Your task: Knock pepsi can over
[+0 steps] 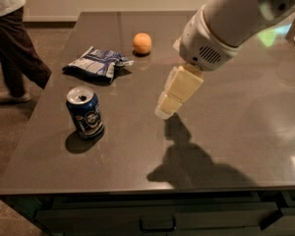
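Observation:
The pepsi can (85,112) is dark blue with a silver top and stands upright near the left front of the dark table (236,132). My gripper (165,110), with cream-coloured fingers, hangs above the middle of the table, to the right of the can and well apart from it. It points down and to the left. It holds nothing that I can see.
A flat blue-and-white snack bag (96,63) lies behind the can. An orange (142,43) sits further back. A person (12,38) stands on the floor beside the table's left edge. Drawers (157,220) run under the table's front edge.

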You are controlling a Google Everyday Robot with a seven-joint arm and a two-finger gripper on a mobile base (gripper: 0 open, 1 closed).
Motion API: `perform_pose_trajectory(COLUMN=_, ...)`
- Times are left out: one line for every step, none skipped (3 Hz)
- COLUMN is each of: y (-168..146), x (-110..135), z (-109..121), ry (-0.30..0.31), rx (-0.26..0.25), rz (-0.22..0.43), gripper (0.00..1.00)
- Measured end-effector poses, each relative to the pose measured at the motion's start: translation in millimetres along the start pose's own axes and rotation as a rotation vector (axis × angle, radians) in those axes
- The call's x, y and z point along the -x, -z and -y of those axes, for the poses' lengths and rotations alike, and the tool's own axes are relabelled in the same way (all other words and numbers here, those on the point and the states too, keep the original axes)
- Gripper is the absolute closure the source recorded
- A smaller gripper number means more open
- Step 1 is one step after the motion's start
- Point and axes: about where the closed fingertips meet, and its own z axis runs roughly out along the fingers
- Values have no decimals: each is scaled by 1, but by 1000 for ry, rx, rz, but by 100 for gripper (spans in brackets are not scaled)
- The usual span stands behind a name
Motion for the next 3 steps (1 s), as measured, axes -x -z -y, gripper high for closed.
perform_pose_trajectory(y=-26, x=28, z=-14, ry=12, rx=7, rz=68, gripper=0)
perform_pose_trajectory(y=-48, x=58, z=-37, ry=37, rx=27, rz=141, gripper=0)
perform_pose_trajectory(y=-64, x=84, z=-62, ry=50, rx=67, rz=206, gripper=0)
